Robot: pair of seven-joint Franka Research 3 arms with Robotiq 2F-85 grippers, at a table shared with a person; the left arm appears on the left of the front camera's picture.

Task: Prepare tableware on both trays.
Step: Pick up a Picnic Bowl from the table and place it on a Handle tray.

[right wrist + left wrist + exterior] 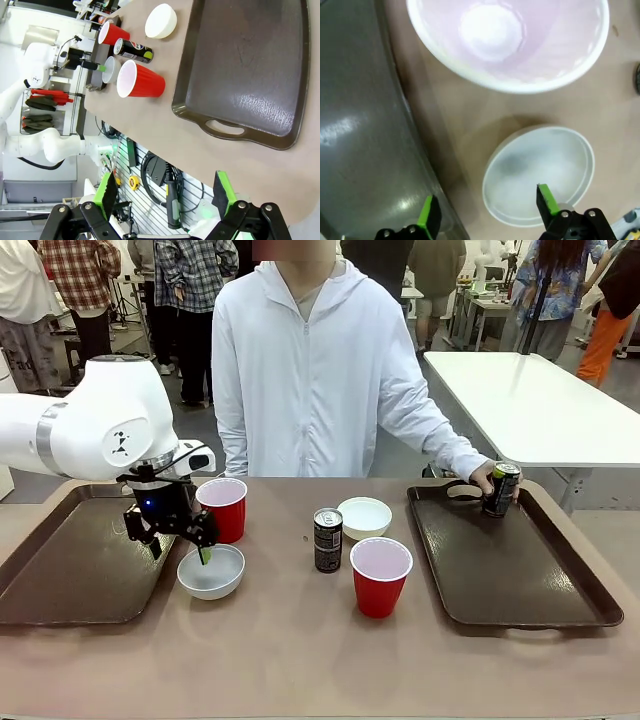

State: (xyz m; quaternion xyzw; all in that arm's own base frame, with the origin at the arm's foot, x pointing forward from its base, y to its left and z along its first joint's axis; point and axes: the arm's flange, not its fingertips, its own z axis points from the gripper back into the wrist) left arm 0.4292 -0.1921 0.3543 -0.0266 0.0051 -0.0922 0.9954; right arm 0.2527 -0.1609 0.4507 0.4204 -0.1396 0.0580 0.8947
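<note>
Left gripper [180,552]: hangs low over the near edge of the left bowl [211,572], just beside the left tray [70,560]
Left fingers: spread apart and grasping nothing; in the left wrist view [487,207] one green pad sits above the inside of the left bowl [540,175], the other outside it over the rim of the left tray [355,125], so the bowl's wall lies between them
Left bowl: white, upright, on the desk [300,660] right next to the left tray's inner rim
Left red cup [224,508]: upright on the desk just behind the left bowl; its pale inside shows at the top of the left wrist view [505,35]
Middle can [328,540]: dark, upright on the desk between the two trays
Middle bowl [365,517]: white, on the desk just behind and to the right of the middle can
Front red cup [380,576]: upright on the desk, nearer the robot than the middle can, near the right tray [510,560]
Held can [501,490]: at the far end of the right tray, the person's hand [483,478] wrapped around it; whether its base rests on the tray cannot be told
Right gripper [165,187]: off the desk's near edge, well apart from the tableware
Right fingers: spread wide, grasping nothing
Right wrist view: rolled sideways, it takes in the right tray [250,65], the front red cup [142,80] and the middle can [132,48]
</note>
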